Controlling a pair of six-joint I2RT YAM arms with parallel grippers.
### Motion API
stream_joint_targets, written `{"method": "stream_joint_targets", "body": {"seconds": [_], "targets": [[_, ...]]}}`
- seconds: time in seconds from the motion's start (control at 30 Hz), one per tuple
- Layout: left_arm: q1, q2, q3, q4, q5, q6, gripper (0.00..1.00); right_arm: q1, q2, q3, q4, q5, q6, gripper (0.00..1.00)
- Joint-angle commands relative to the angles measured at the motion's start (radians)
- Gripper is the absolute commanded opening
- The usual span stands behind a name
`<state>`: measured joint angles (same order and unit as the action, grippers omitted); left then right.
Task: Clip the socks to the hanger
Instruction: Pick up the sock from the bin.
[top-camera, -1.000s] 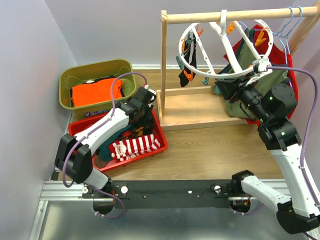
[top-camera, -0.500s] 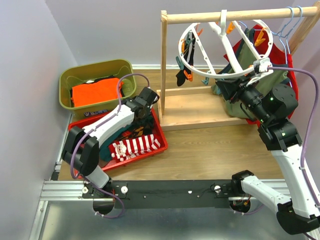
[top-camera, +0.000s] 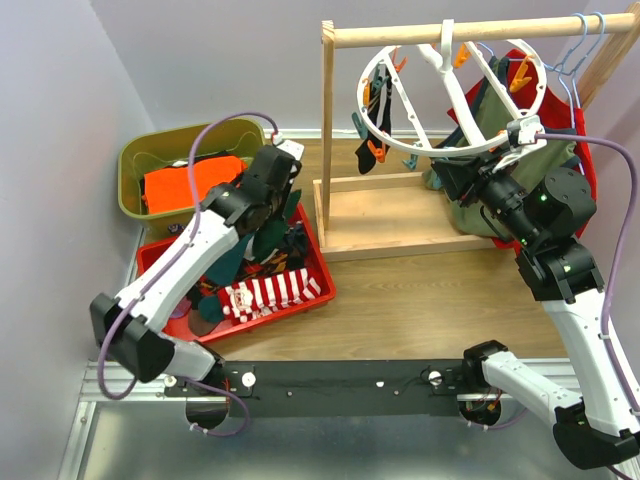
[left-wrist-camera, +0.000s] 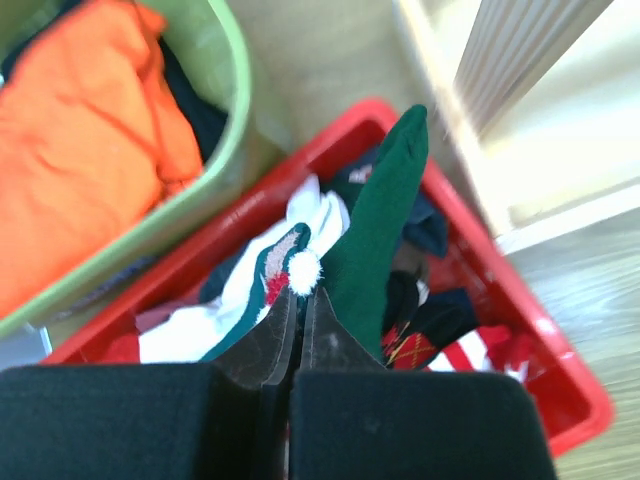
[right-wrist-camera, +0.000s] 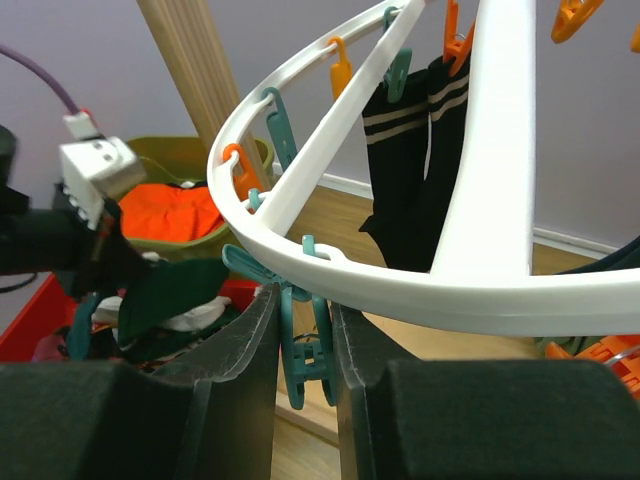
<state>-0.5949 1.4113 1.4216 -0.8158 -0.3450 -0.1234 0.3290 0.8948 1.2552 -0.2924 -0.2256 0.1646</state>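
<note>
My left gripper (top-camera: 285, 205) hangs above the red tray (top-camera: 322, 270), shut on a dark green sock (left-wrist-camera: 385, 220) that dangles from its tips (left-wrist-camera: 300, 300). Below it, more socks fill the tray: a white and teal one with a pompom (left-wrist-camera: 300, 268), an argyle one (left-wrist-camera: 410, 348) and a red-and-white striped one (top-camera: 270, 293). The white ring hanger (top-camera: 470, 150) hangs from the wooden rod with black socks (right-wrist-camera: 410, 180) clipped to its far side. My right gripper (right-wrist-camera: 305, 330) is at the ring's near rim (right-wrist-camera: 420, 290), shut on a dangling teal clip (right-wrist-camera: 300, 355).
A green bin (top-camera: 135, 170) with an orange folded garment (top-camera: 190, 185) stands behind the tray. The wooden rack (top-camera: 400, 215) has an upright post right of the tray. Olive and red shirts (top-camera: 520, 130) hang on thin blue hangers behind the ring.
My left gripper closed on the green sock and rose out of the tray, lifting the sock. The right gripper has stayed on the clip.
</note>
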Motion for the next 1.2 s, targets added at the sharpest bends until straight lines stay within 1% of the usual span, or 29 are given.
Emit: {"method": "stream_joint_targets", "body": {"seconds": [0.0,0.07,0.1,0.17,0.2,0.27,0.33,0.37,0.4,0.47,0.5,0.57,0.8,1.17], "targets": [[0.004,-0.034,-0.007,-0.022,0.090,-0.012,0.00,0.002,-0.010,0.004,-0.024,-0.011,-0.004,0.15],[0.003,-0.028,-0.053,0.001,0.129,-0.025,0.00,0.004,-0.008,0.003,-0.022,-0.015,-0.002,0.15],[0.004,-0.026,-0.112,0.015,0.148,-0.048,0.00,0.004,-0.010,0.001,-0.022,-0.017,0.001,0.15],[0.003,-0.020,-0.176,0.062,0.164,-0.077,0.00,0.002,-0.010,0.000,-0.024,-0.015,0.000,0.15],[0.004,-0.014,-0.231,0.079,0.176,-0.093,0.00,0.004,-0.010,0.000,-0.024,-0.015,0.000,0.15],[0.004,-0.014,-0.277,0.124,0.190,-0.134,0.00,0.004,-0.010,0.000,-0.028,-0.015,-0.002,0.15],[0.003,-0.032,-0.317,0.153,0.212,-0.166,0.04,0.004,-0.008,0.003,-0.031,-0.017,-0.002,0.15],[0.004,-0.043,-0.323,0.158,0.216,-0.173,0.06,0.004,-0.008,0.003,-0.031,-0.018,-0.002,0.15],[0.003,-0.067,-0.334,0.158,0.212,-0.180,0.15,0.002,-0.008,0.003,-0.033,-0.018,-0.002,0.15],[0.003,-0.092,-0.342,0.152,0.202,-0.189,0.23,0.004,-0.010,0.001,-0.031,-0.017,-0.004,0.15],[0.003,-0.112,-0.343,0.147,0.201,-0.193,0.33,0.004,-0.010,0.001,-0.030,-0.018,-0.002,0.15],[0.003,-0.127,-0.346,0.135,0.207,-0.194,0.39,0.004,-0.011,0.000,-0.028,-0.018,0.000,0.15],[0.035,-0.166,-0.342,0.129,0.185,-0.183,0.41,0.004,-0.016,0.000,-0.036,-0.018,-0.004,0.15],[0.040,-0.086,-0.320,0.190,0.175,-0.119,0.41,0.004,-0.019,0.001,-0.045,-0.018,-0.002,0.15]]}}
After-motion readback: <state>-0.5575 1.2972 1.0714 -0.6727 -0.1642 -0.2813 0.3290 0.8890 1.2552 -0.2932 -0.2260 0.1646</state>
